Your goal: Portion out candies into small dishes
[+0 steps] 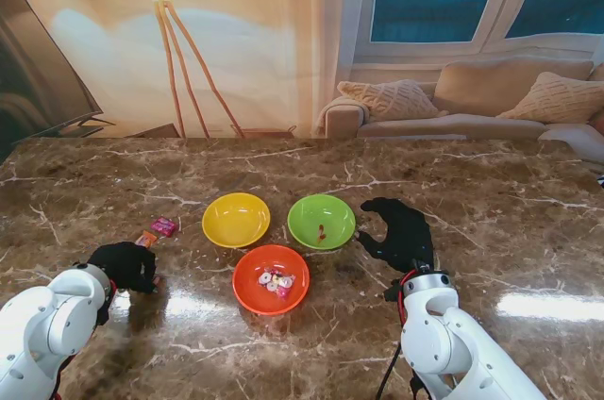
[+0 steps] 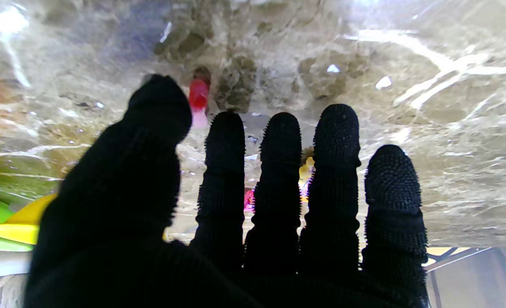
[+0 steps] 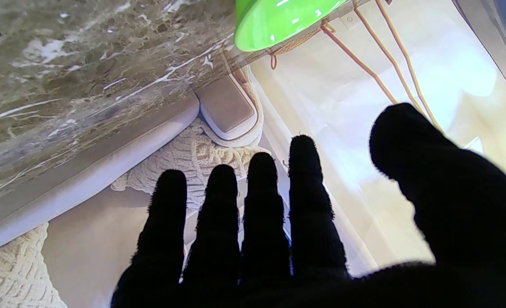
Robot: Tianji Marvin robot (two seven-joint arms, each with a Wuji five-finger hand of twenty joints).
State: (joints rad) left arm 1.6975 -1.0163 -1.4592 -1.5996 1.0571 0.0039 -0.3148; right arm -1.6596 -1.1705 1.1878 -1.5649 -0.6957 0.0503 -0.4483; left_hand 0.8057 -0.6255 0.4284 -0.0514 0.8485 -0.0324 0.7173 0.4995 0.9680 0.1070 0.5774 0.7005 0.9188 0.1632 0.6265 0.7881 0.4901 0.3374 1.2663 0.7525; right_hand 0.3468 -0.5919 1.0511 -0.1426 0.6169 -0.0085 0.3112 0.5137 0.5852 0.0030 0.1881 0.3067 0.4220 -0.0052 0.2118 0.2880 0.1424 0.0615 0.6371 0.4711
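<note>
Three small dishes sit in a cluster near the middle of the marble table [image 1: 491, 183]: a yellow dish [image 1: 236, 220] and a green dish [image 1: 321, 221] side by side, and an orange dish [image 1: 271, 279] nearer to me, just in front of the gap between them. The orange dish holds a small heap of wrapped candies [image 1: 276, 280]; the green dish has one small reddish piece [image 1: 321, 232] in it, and the yellow dish shows only its bare bottom.

The left hand [image 1: 125, 266] rests low over the table toward its left edge, fingers extended and slightly apart in the left wrist view, gripping nothing. A pink-wrapped candy [image 1: 164, 226] lies on the table just beyond it, left of the yellow dish, with a smaller orange piece [image 1: 145, 240] close to the fingertips. A red candy [image 2: 198, 95] appears near the thumb in the wrist view; whether the thumb touches it is hard to say.

The right hand [image 1: 401, 232] hovers just right of the green dish, fingers spread and curled downward, empty.
</note>
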